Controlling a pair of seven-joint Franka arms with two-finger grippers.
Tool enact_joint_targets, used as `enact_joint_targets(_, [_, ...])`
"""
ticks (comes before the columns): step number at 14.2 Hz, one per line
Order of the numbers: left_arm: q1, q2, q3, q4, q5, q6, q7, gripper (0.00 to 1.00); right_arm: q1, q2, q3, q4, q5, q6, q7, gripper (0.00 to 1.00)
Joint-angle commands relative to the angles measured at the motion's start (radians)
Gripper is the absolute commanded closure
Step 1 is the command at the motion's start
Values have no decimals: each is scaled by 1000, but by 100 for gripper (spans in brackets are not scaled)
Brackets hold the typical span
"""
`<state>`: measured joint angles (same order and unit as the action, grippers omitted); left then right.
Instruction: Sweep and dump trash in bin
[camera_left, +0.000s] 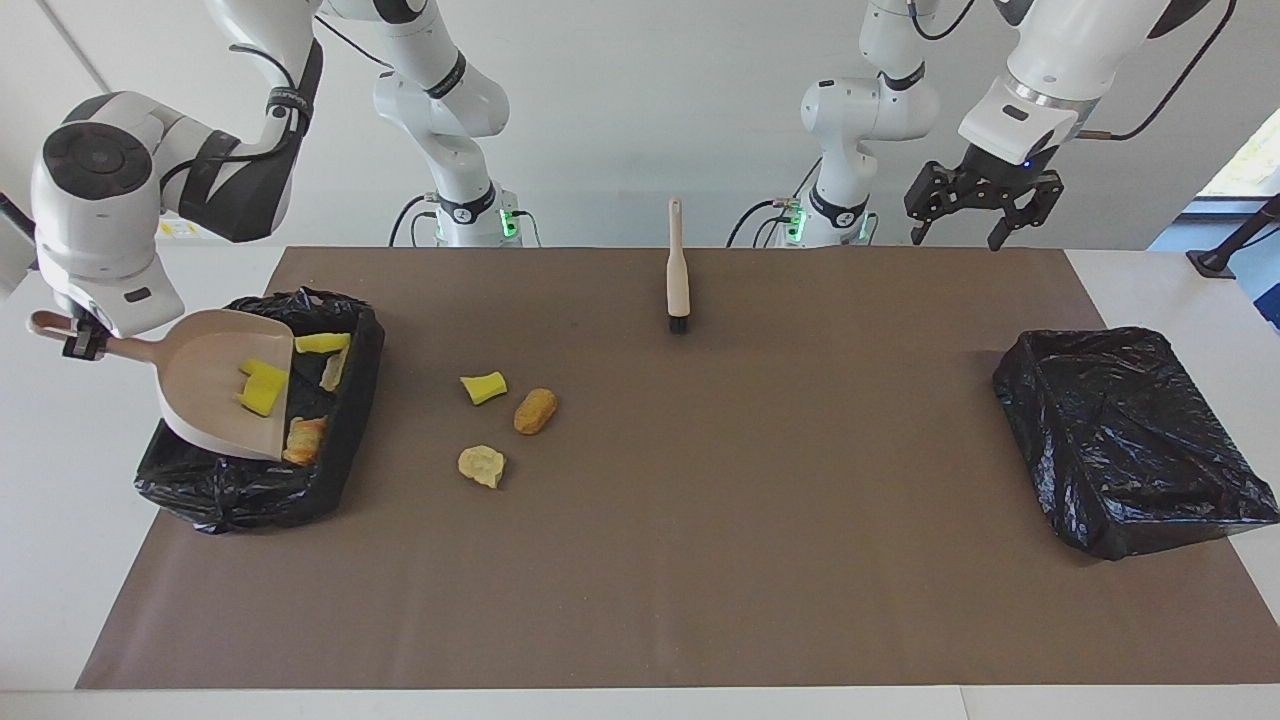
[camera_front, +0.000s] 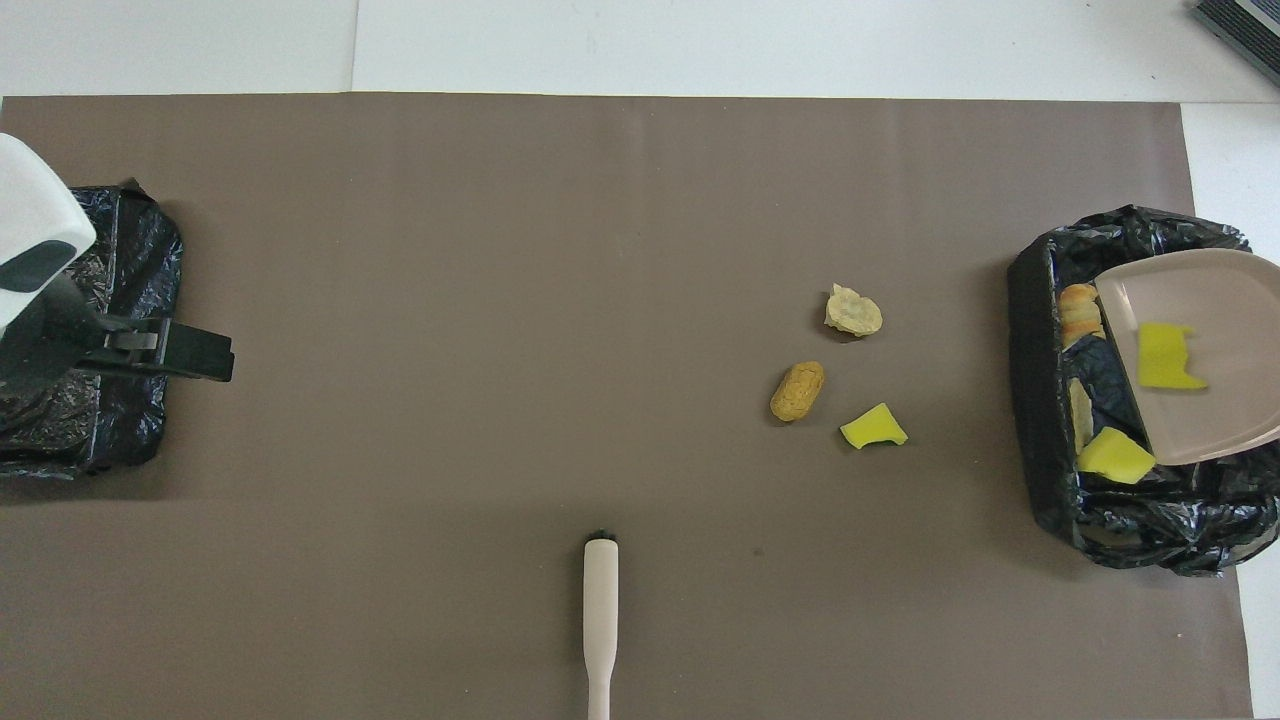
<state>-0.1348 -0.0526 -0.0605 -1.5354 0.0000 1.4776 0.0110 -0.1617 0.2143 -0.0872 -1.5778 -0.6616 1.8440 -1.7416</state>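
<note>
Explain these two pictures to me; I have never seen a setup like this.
Two robot arms work at a table covered by a brown mat. One picture faces the robots from across the table; the other looks down from above them. The right gripper holds a tilted dustpan over a black-lined bin, tipping scraps in; one yellow sponge piece is on the pan. The left gripper hangs open and empty, up over the second bin. A hand brush and three scraps lie on the mat.
</note>
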Motion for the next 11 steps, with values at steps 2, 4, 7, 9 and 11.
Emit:
enact_joint_targets(2, [6,-7,-1,9,25,-39,53,0,57,-33,1,-25,-105,-54,91,100])
enact_joint_targets(4, [6,-7,-1,8,25,-39,53,0,76,-33,0,-27,-119,-55,100,100])
enact_joint_targets(7, [6,-7,1,8,25,-54,50,0,86,-41,3,-37,-167,-57,117,100])
enact_joint_targets(9, [6,-7,1,9,25,-51,44,0,100,-46,3,-44,-179,-60,119,100])
enact_joint_targets(11, [7,-7,2,11,25,-49,44,0,106,-46,3,-36,-181,-83,119,100])
